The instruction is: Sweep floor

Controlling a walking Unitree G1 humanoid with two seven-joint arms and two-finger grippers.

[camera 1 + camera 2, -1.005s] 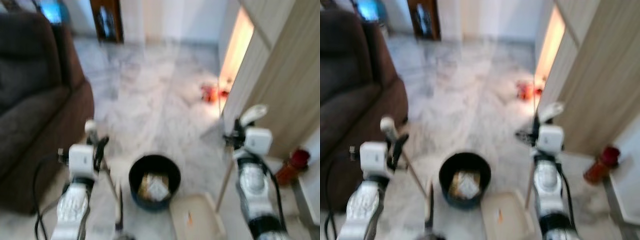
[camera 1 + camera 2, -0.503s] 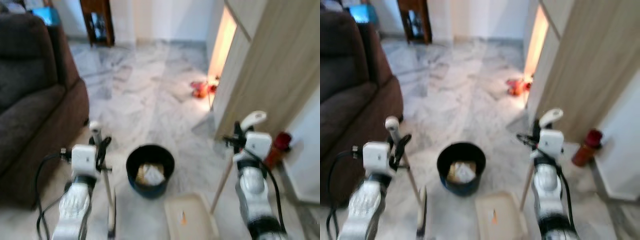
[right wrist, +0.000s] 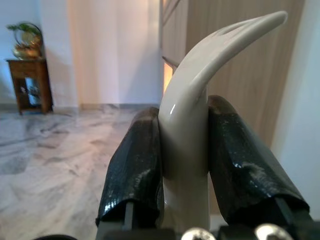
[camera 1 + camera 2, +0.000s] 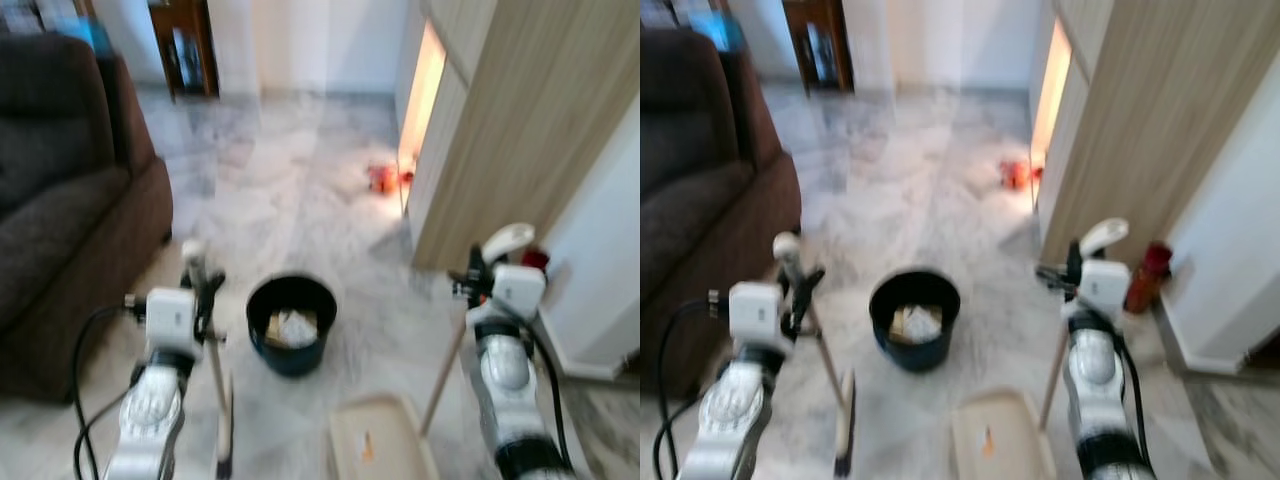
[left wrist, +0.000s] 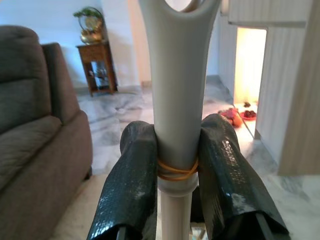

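Broom [image 4: 218, 400]: held by the left gripper [image 5: 176, 165], both black fingers [image 5: 131, 185] clamped on the grey handle top just above a rubber band. Shaft runs down from the grip; brush end near the floor just left of the black bin [image 4: 291, 322]. Grip high on the handle probably to give long reach for the sweep stroke.

Dustpan [image 4: 378, 445]: beige tray flat on the marble floor [image 4: 290, 190], close in front of the robot, just right of the bin. Its long wooden shaft rises at a slant to the curved grey handle [image 3: 200, 100], which the right gripper [image 3: 182, 165] pinches between its two fingers. Pan rests with its mouth to the left, likely so debris can be pushed in.

Bin: holds crumpled paper and scraps, sits between the two tools.

Outward: brown sofa [image 4: 60, 200] on the left; wood-panelled wall [image 4: 500, 130] on the right with a lit gap; small orange-red things [image 4: 383, 178] on the floor by that gap, well apart from the broom. Doesn't look like the next target. Red bottle-like item [image 4: 1143, 275] at the wall base near the right arm.

Change from the earlier frames: whole scene has slid and turned, white wall [image 4: 610, 250] now wider on the right, so the camera has moved; blur is less. Both holds on the handles are unchanged, bin and pan now farther apart.
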